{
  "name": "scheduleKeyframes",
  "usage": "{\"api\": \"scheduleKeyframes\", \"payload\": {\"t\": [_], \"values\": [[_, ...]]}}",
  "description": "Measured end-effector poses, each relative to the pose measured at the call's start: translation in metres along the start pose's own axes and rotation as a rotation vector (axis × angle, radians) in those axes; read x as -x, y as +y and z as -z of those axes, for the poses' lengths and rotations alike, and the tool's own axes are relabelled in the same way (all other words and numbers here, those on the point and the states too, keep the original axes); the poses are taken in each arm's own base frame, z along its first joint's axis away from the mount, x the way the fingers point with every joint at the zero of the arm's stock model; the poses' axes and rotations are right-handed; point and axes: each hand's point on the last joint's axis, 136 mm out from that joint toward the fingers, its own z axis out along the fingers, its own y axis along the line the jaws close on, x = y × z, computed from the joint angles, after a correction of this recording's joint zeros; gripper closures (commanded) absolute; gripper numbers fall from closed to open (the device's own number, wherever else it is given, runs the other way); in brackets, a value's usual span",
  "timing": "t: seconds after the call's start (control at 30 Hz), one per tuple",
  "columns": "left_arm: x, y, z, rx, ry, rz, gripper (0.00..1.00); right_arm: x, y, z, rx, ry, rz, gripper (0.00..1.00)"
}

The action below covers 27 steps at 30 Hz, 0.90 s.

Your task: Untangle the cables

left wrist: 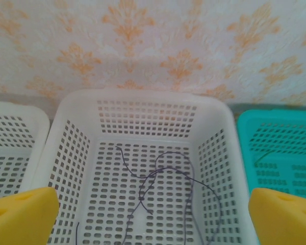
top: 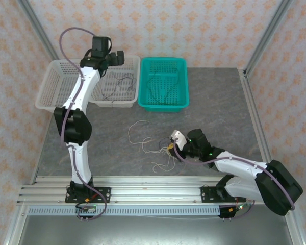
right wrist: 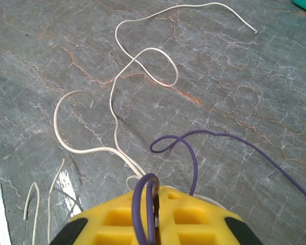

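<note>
Now R hand [right wrist: 153, 224] pinches purple cable [right wrist: 195, 163]; white cable [right wrist: 115, 112] just ahead.

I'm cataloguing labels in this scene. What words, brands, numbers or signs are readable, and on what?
None readable: the white perforated plastic basket, teal perforated plastic basket, grey marbled table top and orange-patterned wallpaper carry no text.
The small circuit board at the left arm's base: too small to read.

Both arms [top: 76, 97] are white with black joints and lilac hoses [top: 61, 41]; left claw [left wrist: 153, 219] and right claw [right wrist: 153, 214] are yellow-padded.
</note>
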Motion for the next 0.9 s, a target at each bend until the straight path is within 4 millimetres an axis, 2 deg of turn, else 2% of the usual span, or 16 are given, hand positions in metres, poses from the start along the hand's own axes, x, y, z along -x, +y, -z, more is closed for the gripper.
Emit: {"api": "scheduleKeyframes", "payload": {"t": [0.1,0.2,0.23,0.3,0.37,0.4,0.47,0.6,0.67,0.77,0.9], "values": [[0.024,-0.015,0.054,-0.076,-0.067,0.026,0.03,0.003,-0.001,-0.001,-0.003,0.0,0.0,0.89],[0.038,-0.047,0.129,-0.217,-0.146,0.032,0.03,0.01,-0.002,-0.002,-0.004,-0.01,0.004,0.89],[0.037,-0.06,0.154,-0.276,-0.168,0.029,0.03,0.014,-0.003,-0.002,-0.005,-0.016,0.006,0.89],[0.022,-0.085,0.195,-0.4,-0.188,0.013,0.03,0.021,-0.003,-0.001,-0.006,-0.029,0.01,0.89],[-0.009,-0.107,0.228,-0.529,-0.183,-0.013,0.03,0.028,-0.004,-0.001,-0.009,-0.048,0.008,0.89],[-0.025,-0.113,0.235,-0.57,-0.165,-0.024,0.03,0.031,-0.004,0.0,-0.009,-0.056,0.005,0.89],[-0.071,-0.125,0.242,-0.646,-0.1,-0.05,0.03,0.039,-0.005,0.0,-0.011,-0.077,-0.001,0.89],[-0.152,-0.139,0.231,-0.712,0.073,-0.099,0.03,0.059,-0.005,0.003,-0.01,-0.13,-0.008,0.89],[-0.186,-0.146,0.23,-0.739,0.14,-0.145,0.09,0.072,-0.004,0.005,0.001,-0.167,0.0,0.89],[-0.218,-0.151,0.233,-0.776,0.19,-0.215,0.32,0.09,0.003,0.009,0.042,-0.21,0.017,0.89],[-0.235,-0.145,0.231,-0.774,0.204,-0.344,0.37,0.107,0.013,0.014,0.1,-0.233,0.055,0.89]]}}
